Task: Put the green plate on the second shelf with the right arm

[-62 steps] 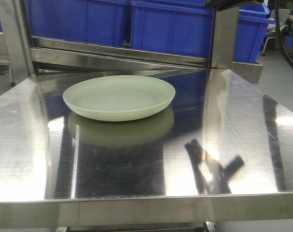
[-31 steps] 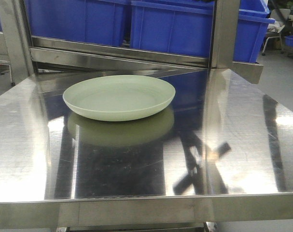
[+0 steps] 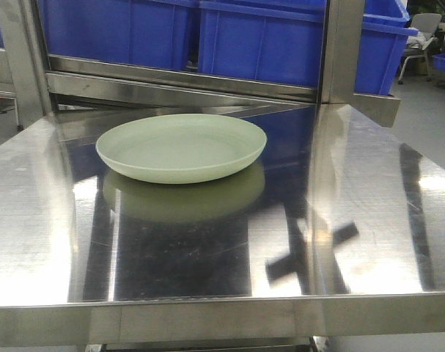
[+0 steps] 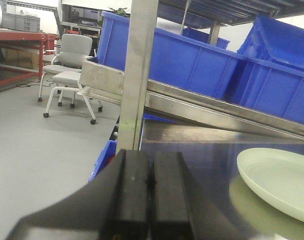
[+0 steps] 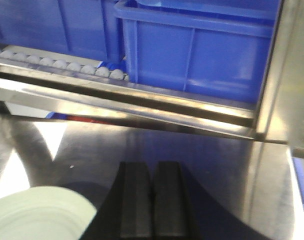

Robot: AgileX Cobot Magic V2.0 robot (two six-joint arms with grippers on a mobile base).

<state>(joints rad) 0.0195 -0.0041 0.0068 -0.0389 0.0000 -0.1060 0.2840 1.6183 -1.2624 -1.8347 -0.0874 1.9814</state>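
The pale green plate (image 3: 182, 147) lies flat and empty on the steel table (image 3: 369, 183), left of centre. Neither arm shows in the front view; only a dark blurred reflection lies on the table near the front right. In the left wrist view my left gripper (image 4: 150, 156) is shut and empty, with the plate (image 4: 282, 182) to its right and apart from it. In the right wrist view my right gripper (image 5: 153, 165) is shut and empty above the table, with the plate (image 5: 36, 215) at the lower left, apart from it.
A slanted steel shelf with blue bins (image 3: 266, 40) stands just behind the plate. A steel upright post (image 3: 339, 51) stands at the back right. White rollers (image 5: 56, 67) line the shelf rail. An office chair (image 4: 69, 65) stands on the floor to the left.
The dark arm part at the top right of the front view has left the frame, and its reflection on the table has shifted. The plate has not moved.
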